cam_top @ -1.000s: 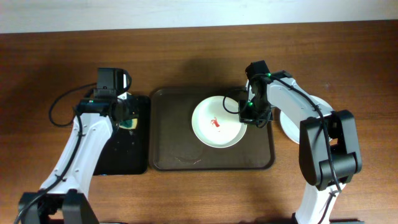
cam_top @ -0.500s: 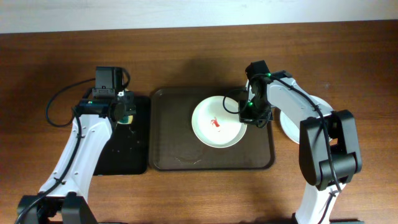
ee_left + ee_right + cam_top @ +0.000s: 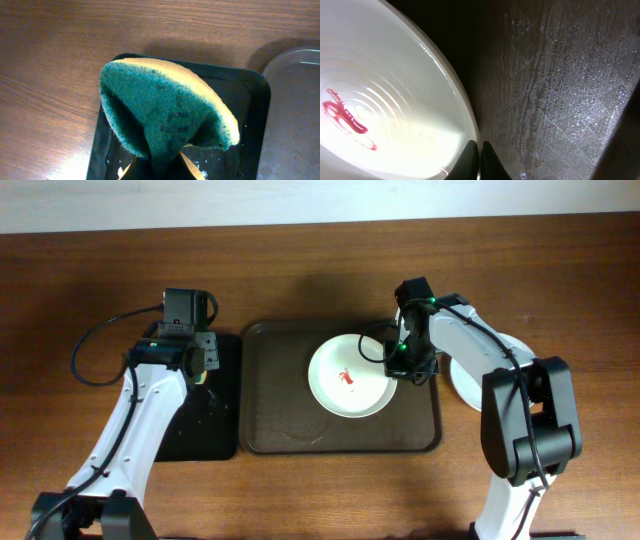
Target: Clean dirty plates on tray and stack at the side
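Observation:
One white dirty plate with a red smear lies on the dark brown tray, right of its middle. My right gripper is shut on the plate's right rim; the wrist view shows the rim pinched between the fingers and the plate with its red smear. My left gripper is shut on a green and yellow sponge, held folded above the small black tray. A stack of clean white plates sits on the table to the right, partly hidden by my right arm.
The small black tray lies left of the brown tray, with wet specks on it. A black cable loops by the left arm. The wooden table runs to a pale wall at the back.
My left gripper has lifted the sponge off the black tray and shifted slightly left. The right arm and plate have not moved.

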`<act>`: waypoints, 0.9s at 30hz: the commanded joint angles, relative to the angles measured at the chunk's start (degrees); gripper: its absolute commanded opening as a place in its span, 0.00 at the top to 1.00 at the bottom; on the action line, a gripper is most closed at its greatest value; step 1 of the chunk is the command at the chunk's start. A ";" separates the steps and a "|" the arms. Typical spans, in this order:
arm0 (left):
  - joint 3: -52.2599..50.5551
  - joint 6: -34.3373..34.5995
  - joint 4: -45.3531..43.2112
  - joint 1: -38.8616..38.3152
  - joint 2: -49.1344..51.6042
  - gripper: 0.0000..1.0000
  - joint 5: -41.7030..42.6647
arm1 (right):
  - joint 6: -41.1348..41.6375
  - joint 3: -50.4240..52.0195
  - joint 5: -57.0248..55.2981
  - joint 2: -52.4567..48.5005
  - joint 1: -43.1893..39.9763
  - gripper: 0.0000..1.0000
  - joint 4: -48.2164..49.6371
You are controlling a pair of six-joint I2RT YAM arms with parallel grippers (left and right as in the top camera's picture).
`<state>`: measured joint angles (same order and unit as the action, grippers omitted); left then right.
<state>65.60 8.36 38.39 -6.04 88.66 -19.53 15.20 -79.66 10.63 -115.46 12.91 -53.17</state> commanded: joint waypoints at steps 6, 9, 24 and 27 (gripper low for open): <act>0.74 -0.74 1.84 -0.09 -1.36 1.00 8.11 | 0.28 0.07 -0.13 -0.22 0.59 0.96 -0.55; 0.76 -0.72 1.31 -0.11 -1.36 1.00 15.78 | 0.31 0.07 1.66 -0.22 0.59 0.96 -0.94; 0.74 30.18 -14.56 -21.70 13.46 1.00 32.61 | 6.97 0.07 7.13 -0.22 4.39 0.96 0.00; 0.74 32.20 -18.43 -23.41 17.66 1.00 32.59 | 6.97 0.07 7.13 -0.22 4.39 0.96 -0.07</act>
<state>65.60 36.73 21.93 -28.29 102.94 12.25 21.32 -79.66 18.31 -115.46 16.97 -53.17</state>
